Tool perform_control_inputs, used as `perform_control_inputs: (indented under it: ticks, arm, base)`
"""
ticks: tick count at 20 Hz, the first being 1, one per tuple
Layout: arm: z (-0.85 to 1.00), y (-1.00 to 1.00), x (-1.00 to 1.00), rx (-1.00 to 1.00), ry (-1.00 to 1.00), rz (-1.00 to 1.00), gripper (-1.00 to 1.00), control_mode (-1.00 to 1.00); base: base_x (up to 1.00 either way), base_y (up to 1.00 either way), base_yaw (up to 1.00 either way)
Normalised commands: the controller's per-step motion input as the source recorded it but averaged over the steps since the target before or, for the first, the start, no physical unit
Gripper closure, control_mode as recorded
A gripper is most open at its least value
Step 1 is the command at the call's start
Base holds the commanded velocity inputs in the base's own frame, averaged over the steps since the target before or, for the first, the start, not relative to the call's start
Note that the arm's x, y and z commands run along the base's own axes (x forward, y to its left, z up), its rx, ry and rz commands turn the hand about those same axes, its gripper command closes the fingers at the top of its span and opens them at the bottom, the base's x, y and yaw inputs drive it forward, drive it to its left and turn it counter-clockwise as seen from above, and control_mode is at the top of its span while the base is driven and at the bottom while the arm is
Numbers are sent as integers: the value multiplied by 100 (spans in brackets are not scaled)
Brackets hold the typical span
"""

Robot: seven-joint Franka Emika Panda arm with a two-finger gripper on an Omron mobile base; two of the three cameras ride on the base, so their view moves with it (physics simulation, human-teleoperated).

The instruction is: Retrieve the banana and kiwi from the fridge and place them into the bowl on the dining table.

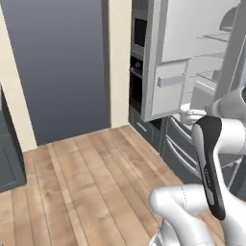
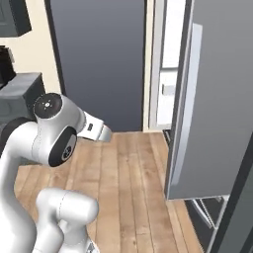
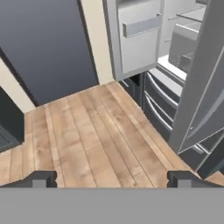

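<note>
The grey steel fridge (image 1: 166,67) stands at the right with both upper doors swung open. Its left door (image 3: 135,35) shows a white inner side with a bin. Its right door (image 2: 217,99) juts toward me edge-on as a broad grey slab. White shelves (image 1: 211,45) and the two lower drawers (image 3: 162,105) show between the doors. My gripper (image 3: 113,179) is open, fingertips (image 3: 43,178) wide apart with nothing between them, over the wooden floor short of the fridge. The banana, kiwi, bowl and dining table are out of view.
A dark wall oven column (image 1: 138,62) adjoins the fridge's left side. A large dark grey panel (image 1: 57,67) covers the back wall. Dark cabinets (image 1: 9,153) stand at the far left. Bare wooden floor (image 3: 87,131) lies ahead.
</note>
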Motion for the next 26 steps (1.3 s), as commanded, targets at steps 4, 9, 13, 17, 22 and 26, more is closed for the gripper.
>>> perform_control_inputs:
  ticks: [4,9,13,17,22,26]
  arm:
    - [0,0,0,0,0,0,-100,100]
    - [0,0,0,0,0,0,-100,100]
    - [0,0,0,0,0,0,-100,100]
    - [0,0,0,0,0,0,-100,100]
    - [0,0,0,0,0,0,-100,100]
    - [0,0,0,0,0,0,-100,100]
  base:
    - [38,6,-42]
    - [42,51,-42]
    - [60,93,-37]
    - [48,87,-37]
    - [5,20,-51]
    - [24,48,-56]
